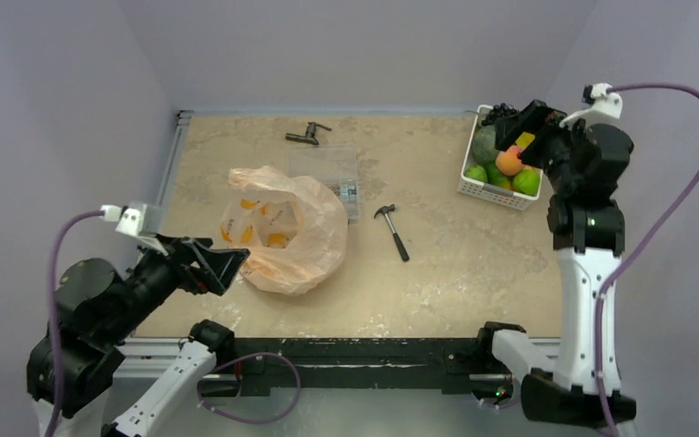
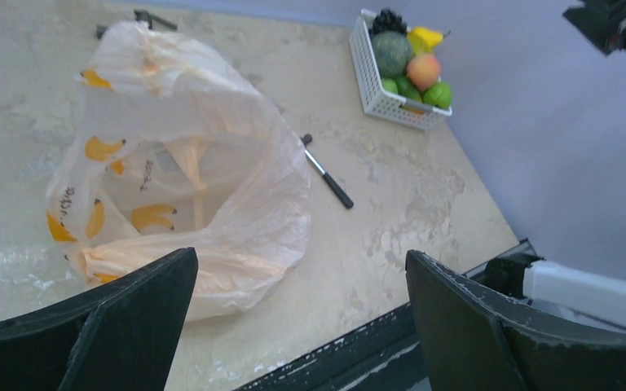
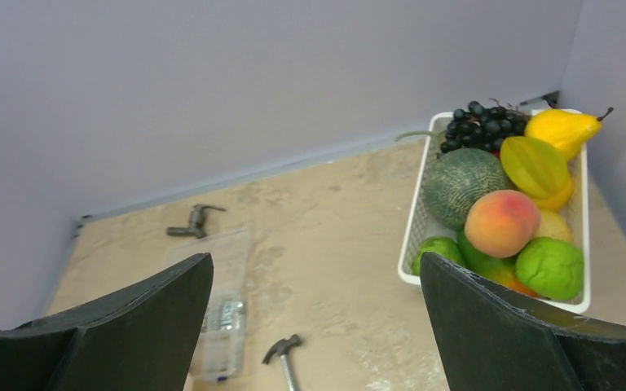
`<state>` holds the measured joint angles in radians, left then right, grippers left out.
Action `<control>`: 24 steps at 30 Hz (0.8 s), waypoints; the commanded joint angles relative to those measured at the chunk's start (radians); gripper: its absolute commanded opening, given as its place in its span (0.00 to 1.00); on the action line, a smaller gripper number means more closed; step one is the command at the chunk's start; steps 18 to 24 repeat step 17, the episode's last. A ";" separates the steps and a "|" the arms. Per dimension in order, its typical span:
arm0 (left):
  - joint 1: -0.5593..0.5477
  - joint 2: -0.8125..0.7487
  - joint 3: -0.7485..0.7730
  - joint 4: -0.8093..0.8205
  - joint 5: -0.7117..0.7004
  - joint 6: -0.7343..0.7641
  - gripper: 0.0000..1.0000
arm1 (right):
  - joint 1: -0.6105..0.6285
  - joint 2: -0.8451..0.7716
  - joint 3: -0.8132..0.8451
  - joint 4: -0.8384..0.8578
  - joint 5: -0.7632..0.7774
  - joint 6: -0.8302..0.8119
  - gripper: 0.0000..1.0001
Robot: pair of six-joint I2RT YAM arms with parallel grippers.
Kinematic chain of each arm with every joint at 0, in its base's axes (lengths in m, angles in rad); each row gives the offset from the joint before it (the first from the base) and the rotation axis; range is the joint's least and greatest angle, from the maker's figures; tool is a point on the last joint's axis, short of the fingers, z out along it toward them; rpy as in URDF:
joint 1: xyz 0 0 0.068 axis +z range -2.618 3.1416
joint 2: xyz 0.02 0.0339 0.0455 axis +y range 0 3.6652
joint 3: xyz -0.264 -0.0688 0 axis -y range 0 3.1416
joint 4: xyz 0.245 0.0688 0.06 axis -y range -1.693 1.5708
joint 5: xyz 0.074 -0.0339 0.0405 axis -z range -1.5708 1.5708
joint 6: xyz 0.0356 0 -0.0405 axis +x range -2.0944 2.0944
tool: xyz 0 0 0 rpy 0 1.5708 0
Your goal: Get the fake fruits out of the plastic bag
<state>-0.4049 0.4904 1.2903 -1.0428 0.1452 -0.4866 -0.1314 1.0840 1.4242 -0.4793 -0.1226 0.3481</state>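
Note:
The peach-orange plastic bag (image 1: 284, 233) lies slumped on the table left of centre, with orange banana prints. It also shows in the left wrist view (image 2: 187, 155), and no fruit shows inside it. An orange-pink peach (image 1: 509, 161) (image 3: 501, 222) and a bright green ball (image 1: 527, 182) (image 3: 549, 267) lie in a white basket (image 1: 467, 187) at the far right. My left gripper (image 1: 232, 262) (image 2: 301, 326) is open and empty raised high above the table. My right gripper (image 1: 521, 127) (image 3: 316, 326) is open and empty, raised over the basket.
The basket (image 3: 412, 236) also holds a dark green bumpy melon (image 3: 460, 186), black grapes (image 3: 481, 126) and yellow pieces (image 3: 562, 130). A small hammer (image 1: 391, 230) lies mid-table. A clear plastic box (image 1: 328, 173) and a dark metal tap (image 1: 307, 135) lie behind the bag.

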 commanded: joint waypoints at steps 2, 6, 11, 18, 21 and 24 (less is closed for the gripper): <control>0.006 -0.065 0.107 0.031 -0.136 -0.001 1.00 | 0.001 -0.301 -0.129 0.082 -0.092 0.107 0.99; 0.007 -0.109 0.118 0.056 -0.195 -0.004 1.00 | 0.010 -0.426 -0.169 0.036 -0.012 0.133 0.99; 0.006 -0.138 0.140 0.044 -0.225 -0.015 1.00 | 0.011 -0.442 -0.162 -0.010 0.026 0.150 0.99; 0.006 -0.162 0.134 0.007 -0.255 -0.031 1.00 | 0.010 -0.441 -0.155 0.007 0.025 0.132 0.99; 0.006 -0.162 0.134 0.007 -0.255 -0.031 1.00 | 0.010 -0.441 -0.155 0.007 0.025 0.132 0.99; 0.006 -0.162 0.134 0.007 -0.255 -0.031 1.00 | 0.010 -0.441 -0.155 0.007 0.025 0.132 0.99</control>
